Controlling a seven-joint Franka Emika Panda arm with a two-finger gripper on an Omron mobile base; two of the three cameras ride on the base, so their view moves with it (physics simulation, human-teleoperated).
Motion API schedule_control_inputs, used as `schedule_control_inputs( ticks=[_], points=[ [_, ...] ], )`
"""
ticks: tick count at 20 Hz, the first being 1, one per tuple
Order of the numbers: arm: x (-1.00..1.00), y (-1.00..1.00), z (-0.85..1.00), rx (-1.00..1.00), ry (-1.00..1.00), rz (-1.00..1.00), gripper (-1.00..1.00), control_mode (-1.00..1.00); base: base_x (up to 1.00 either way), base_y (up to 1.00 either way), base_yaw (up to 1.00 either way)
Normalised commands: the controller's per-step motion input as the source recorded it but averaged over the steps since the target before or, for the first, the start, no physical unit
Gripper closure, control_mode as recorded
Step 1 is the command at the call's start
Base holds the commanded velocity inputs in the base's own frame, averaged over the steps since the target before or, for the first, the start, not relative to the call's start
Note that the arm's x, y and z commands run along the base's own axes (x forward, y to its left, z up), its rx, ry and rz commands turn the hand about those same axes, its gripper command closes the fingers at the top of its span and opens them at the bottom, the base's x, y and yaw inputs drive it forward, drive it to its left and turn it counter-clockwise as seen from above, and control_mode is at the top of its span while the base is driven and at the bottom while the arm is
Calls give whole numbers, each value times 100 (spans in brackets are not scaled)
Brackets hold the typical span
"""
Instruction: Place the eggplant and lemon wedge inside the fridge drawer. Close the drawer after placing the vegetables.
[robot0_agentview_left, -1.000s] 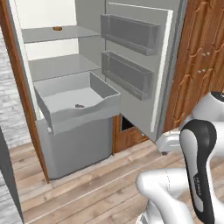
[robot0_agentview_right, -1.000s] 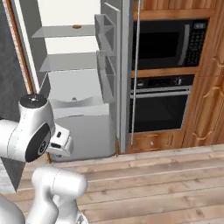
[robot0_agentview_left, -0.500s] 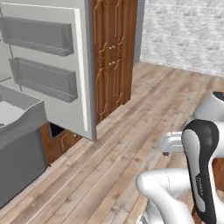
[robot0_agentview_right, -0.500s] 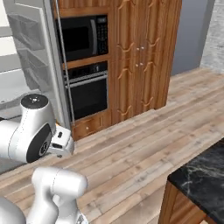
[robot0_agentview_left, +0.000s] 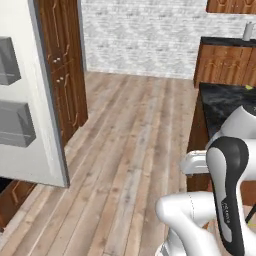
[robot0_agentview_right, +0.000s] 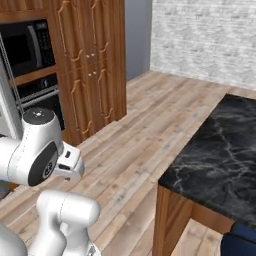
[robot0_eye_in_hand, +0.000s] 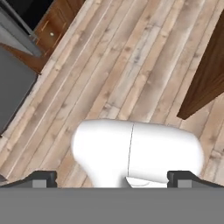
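While the gripper (robot0_eye_in_hand: 112, 177) hangs over the wooden plank floor (robot0_eye_in_hand: 144, 52), its two dark fingertips (robot0_eye_in_hand: 41, 178) stand spread wide, holding nothing. White fridge door (robot0_agentview_left: 30, 100) with boxy grey bins at left; glossy black marble worktop (robot0_agentview_right: 220, 150) on wooden cabinets at right. On that worktop's far edge, a tiny yellow speck, perhaps the lemon wedge (robot0_agentview_left: 248, 87). Arm folded, elbow high.

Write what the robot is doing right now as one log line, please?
phase: base turned toward black marble counter | fingers: open, holding nothing | fridge door: open at left | eggplant, lemon wedge: not picked up yet
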Motion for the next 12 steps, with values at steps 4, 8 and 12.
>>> schedule_control_inputs(
  ticks=[4,8,12],
  points=[
    [0,0,0,0,0,0,-100,100,81,66,-29],
    [0,0,0,0,0,0,-100,100,90,64,-18],
    [0,0,0,0,0,0,-100,100,88,0,-26]
  ],
)
